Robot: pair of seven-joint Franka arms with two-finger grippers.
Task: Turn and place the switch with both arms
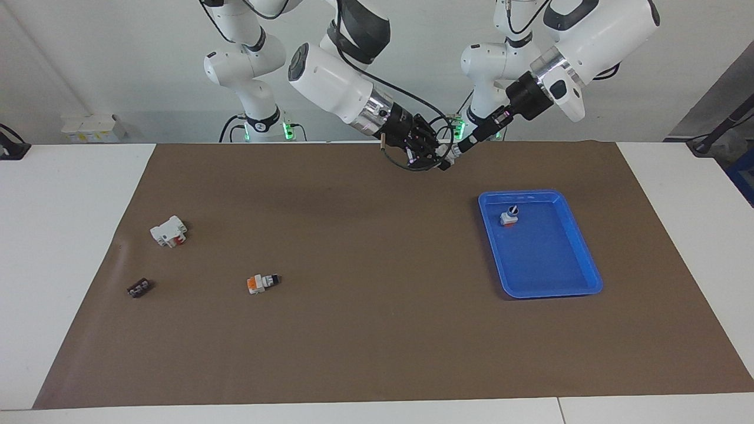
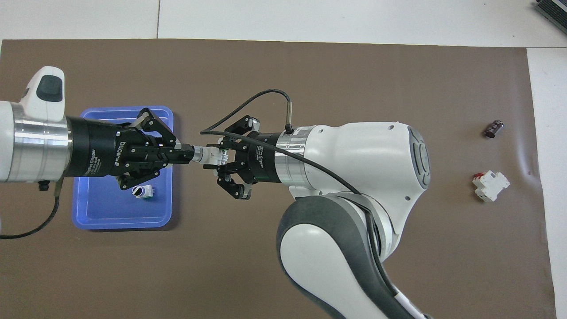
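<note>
The switch (image 1: 449,155) (image 2: 209,155), small and white-grey, hangs in the air between both arms, over the brown mat near the robots' edge. My right gripper (image 1: 440,159) (image 2: 223,156) is shut on its body. My left gripper (image 1: 461,147) (image 2: 191,155) comes in from over the blue tray, its fingertips pinched on the switch's other end. The two grippers point at each other along one line. The switch's base and knob are mostly covered by the fingers.
The blue tray (image 1: 542,259) (image 2: 110,212) lies toward the left arm's end, with a small black-knobbed switch (image 1: 509,217) (image 2: 142,191) in it. Toward the right arm's end lie an orange-based switch (image 1: 261,283), a white block with red (image 1: 169,231) (image 2: 490,186) and a small dark part (image 1: 139,288) (image 2: 493,128).
</note>
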